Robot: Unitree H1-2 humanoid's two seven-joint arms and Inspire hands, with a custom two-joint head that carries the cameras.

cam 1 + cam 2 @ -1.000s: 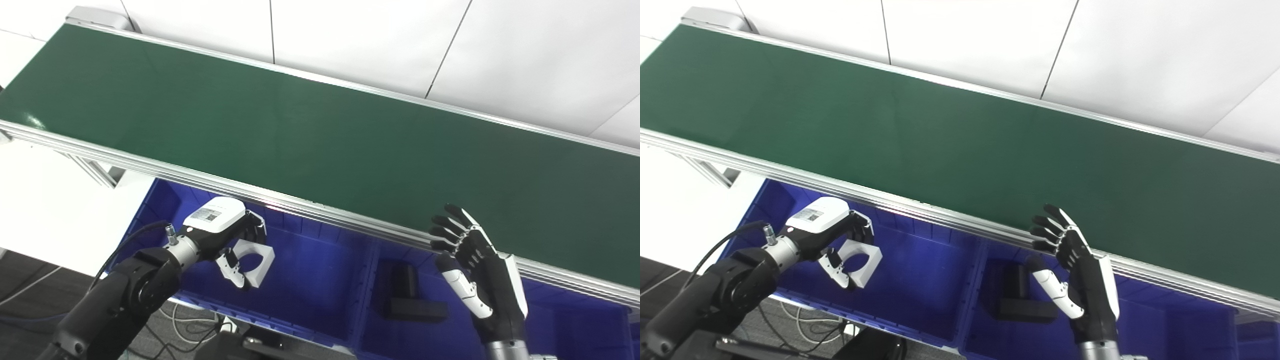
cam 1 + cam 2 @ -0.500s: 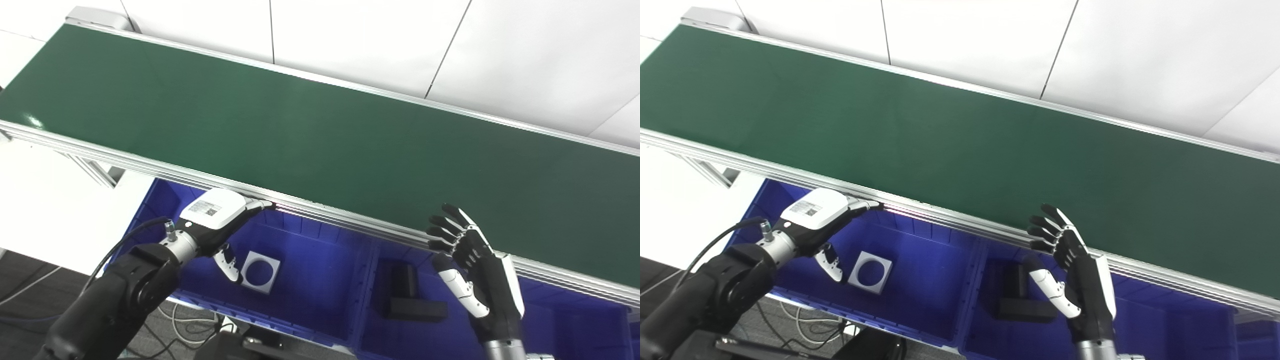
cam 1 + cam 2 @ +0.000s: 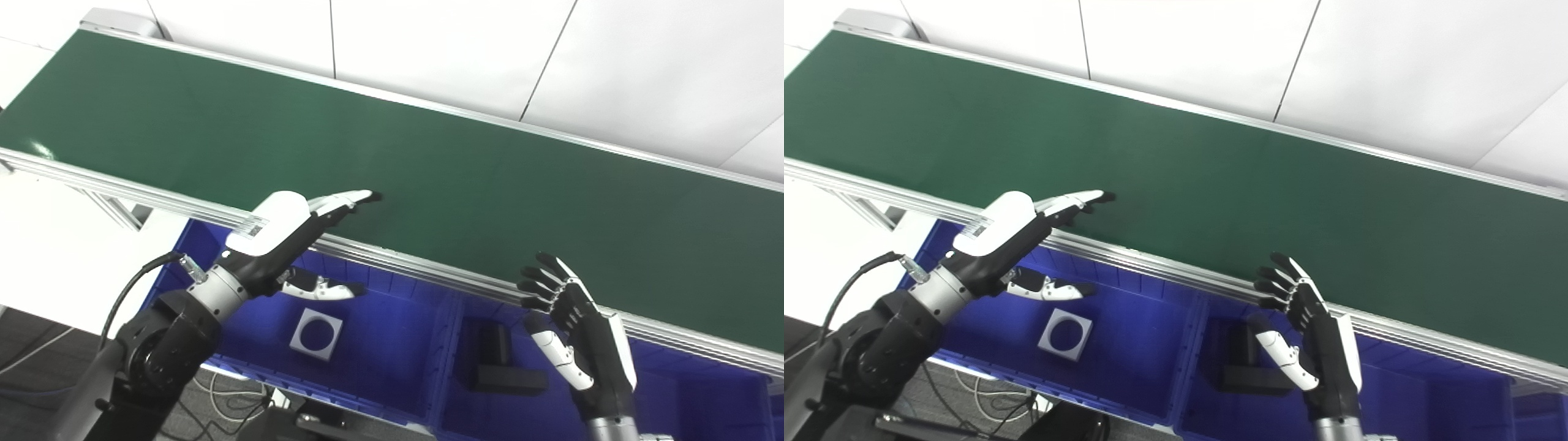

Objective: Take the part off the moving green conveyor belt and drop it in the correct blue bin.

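step: drop done, by the look of it; white square part (image 3: 316, 325) with round hole lies flat on floor of left blue bin (image 3: 392, 343); reset phase.
left hand (image 3: 288, 236): open, holding nothing, fingers straight and reaching over near rail (image 3: 429, 272) onto green belt (image 3: 392, 159); thumb hangs below over the bin.
right hand (image 3: 576, 324): open, fingers spread, upright, fingertips over the near rail, above middle bin (image 3: 456, 367); idle.
belt: nothing on it in either view.
middle bin: black blocky part (image 3: 499, 361) inside.
next move: likely wait for another part; left hand needs to hover over belt lane, time a close on a moving piece, then carry back across the rail without clipping it.
vs 1.0 s ago: part was gripped in left hand above the bin; now released.
vs 0.5 s ago: part already on bin floor, same spot; left hand was low by the rail, now raised and stretched over belt.
right hand change: barely any, slightly lower.
camera: no shift.
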